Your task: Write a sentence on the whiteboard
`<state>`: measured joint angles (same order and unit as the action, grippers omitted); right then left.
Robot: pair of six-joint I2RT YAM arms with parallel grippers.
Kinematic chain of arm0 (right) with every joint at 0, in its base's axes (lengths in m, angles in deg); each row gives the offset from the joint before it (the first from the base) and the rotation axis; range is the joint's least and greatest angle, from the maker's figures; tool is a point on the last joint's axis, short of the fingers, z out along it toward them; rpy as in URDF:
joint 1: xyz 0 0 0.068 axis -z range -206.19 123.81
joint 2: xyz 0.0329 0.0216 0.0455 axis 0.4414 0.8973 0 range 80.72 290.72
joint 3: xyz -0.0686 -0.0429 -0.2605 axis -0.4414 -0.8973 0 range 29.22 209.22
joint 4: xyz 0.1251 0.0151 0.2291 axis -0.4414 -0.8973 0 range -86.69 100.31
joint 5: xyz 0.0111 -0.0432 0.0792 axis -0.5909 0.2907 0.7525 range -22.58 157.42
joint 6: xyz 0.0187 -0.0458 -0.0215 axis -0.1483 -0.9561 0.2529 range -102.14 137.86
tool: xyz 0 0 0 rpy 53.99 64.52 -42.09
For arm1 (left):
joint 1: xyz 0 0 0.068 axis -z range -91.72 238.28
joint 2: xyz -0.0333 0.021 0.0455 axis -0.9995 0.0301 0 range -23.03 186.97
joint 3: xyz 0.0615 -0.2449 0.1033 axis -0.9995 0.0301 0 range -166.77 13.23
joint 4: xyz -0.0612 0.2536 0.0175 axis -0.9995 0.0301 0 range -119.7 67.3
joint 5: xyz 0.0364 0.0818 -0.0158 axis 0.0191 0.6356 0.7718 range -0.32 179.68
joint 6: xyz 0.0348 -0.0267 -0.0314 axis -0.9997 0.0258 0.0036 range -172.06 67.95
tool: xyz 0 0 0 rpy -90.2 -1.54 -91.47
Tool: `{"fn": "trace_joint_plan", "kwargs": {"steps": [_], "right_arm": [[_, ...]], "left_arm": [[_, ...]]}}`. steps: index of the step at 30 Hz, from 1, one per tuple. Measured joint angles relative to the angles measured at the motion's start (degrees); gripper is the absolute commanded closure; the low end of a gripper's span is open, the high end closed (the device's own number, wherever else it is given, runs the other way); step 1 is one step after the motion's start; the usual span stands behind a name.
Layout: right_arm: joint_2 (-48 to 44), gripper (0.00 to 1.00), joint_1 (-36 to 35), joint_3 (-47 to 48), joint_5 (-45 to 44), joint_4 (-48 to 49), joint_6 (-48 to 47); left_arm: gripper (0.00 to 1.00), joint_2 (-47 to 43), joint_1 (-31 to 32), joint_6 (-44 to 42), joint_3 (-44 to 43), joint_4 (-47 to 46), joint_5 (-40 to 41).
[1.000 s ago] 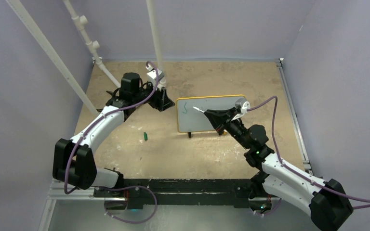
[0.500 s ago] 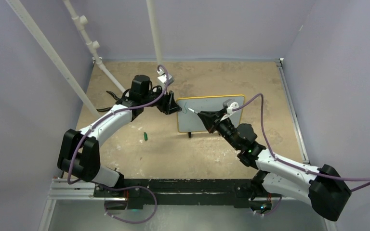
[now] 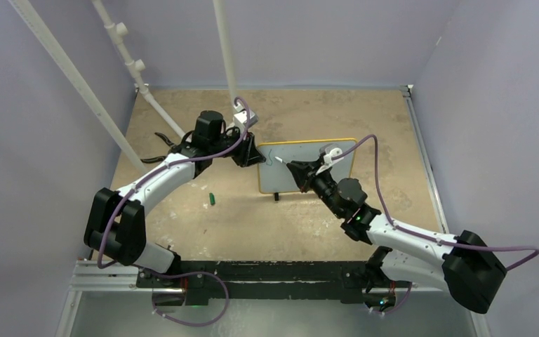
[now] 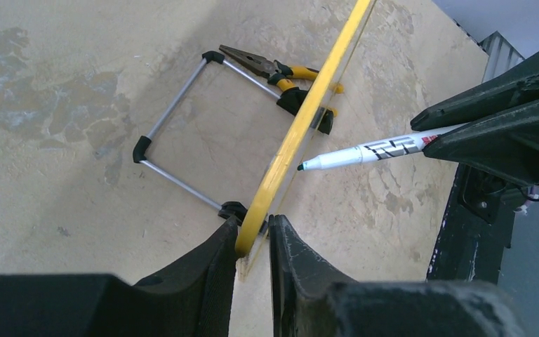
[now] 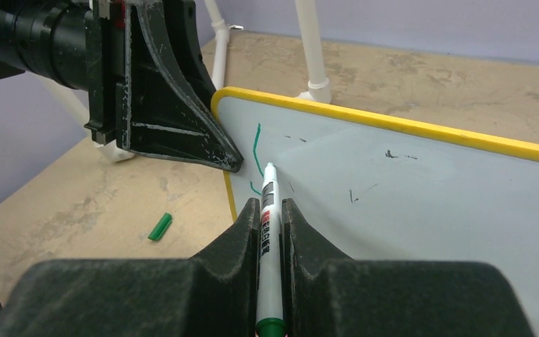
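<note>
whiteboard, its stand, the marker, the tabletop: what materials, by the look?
The whiteboard: smooth, faintly glossy white face, likely melamine or coated steel; the yellow rim looks like moulded plastic.
The stand: thin silvery rods, probably metal, with black plastic-looking corner pieces.
The marker: white plastic barrel with a printed label.
The tabletop: matte, stained tan board, maybe plywood or particleboard; the look leaves it open.
</note>
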<state>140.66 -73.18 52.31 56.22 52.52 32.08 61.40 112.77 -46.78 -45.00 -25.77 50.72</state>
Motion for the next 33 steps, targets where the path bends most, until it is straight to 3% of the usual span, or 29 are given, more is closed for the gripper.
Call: {"fn": "trace_joint_plan", "kwargs": {"steps": [9, 33], "right_arm": [[0.8, 1.00, -0.3, 0.4, -0.1, 0.9, -0.2], [0.0, 1.00, -1.3, 0.7, -7.3, 0.6, 1.4]], "left_arm": [[1.00, 0.0, 0.5, -1.3, 0.0, 0.0, 0.3], [1.00, 0.0, 1.0, -2.1, 0.0, -0.2, 1.9]]}}
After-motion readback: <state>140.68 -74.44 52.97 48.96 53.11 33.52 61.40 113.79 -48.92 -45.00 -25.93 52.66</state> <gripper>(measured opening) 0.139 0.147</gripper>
